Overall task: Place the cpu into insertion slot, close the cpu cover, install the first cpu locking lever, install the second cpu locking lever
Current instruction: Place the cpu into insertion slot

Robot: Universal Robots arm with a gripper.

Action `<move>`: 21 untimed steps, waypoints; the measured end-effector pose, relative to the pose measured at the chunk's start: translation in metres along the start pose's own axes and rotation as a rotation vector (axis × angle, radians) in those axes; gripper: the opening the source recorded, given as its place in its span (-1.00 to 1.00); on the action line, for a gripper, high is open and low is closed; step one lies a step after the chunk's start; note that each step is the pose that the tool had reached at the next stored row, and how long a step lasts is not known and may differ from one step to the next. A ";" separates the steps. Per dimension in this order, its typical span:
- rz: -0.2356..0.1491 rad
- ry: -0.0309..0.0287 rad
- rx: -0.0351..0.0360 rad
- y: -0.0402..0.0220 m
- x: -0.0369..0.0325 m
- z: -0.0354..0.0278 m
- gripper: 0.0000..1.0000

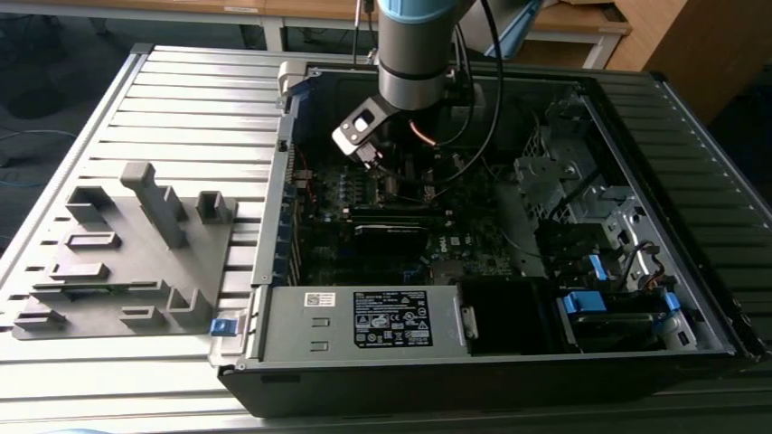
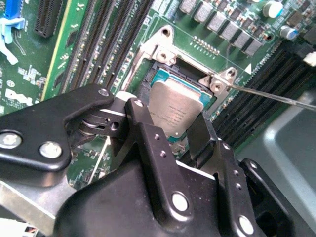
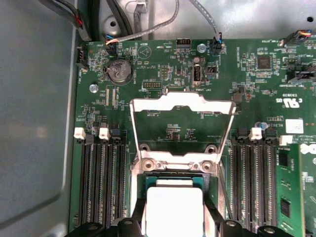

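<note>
The cpu [image 2: 177,109], a flat square chip with a silver-grey top, is between the black fingers [image 2: 148,143] of my gripper [image 2: 170,112], which is shut on it. The chip is at the insertion slot [image 2: 163,79]; whether it rests in it or hovers just above, I cannot tell. In the first wrist view the cpu [image 3: 174,207] looks bright white between the fingers [image 3: 139,215]. The cpu cover [image 3: 182,102], a shiny frame, is swung open beyond the slot. A thin silver locking lever [image 2: 276,97] sticks out beside the slot. In the exterior view my gripper [image 1: 376,170] reaches into the computer case.
Rows of black memory slots [image 3: 101,177] flank the slot on both sides. A green card [image 3: 296,192] stands nearby, and cables [image 1: 471,136] hang beside the arm. A white-labelled power supply box [image 1: 386,318] fills the case front. A grey fixture tray [image 1: 121,253] lies on the exterior view's left.
</note>
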State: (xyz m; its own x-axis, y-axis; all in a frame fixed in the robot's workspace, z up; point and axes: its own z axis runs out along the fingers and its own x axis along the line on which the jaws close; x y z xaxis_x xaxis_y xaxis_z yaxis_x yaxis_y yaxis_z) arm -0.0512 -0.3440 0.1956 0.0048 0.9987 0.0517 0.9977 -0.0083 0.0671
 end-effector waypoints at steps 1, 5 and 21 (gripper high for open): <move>0.000 0.0000 -0.0001 0.0000 0.0000 -0.0005 0.07; 0.000 -0.0003 0.0001 0.0001 -0.0007 -0.0008 0.07; 0.000 -0.0001 0.0000 0.0004 -0.0015 0.0017 0.07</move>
State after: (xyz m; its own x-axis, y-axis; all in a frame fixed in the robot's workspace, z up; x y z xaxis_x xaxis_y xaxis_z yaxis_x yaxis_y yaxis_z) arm -0.0508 -0.3454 0.1939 0.0049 0.9987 0.0516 0.9977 -0.0084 0.0672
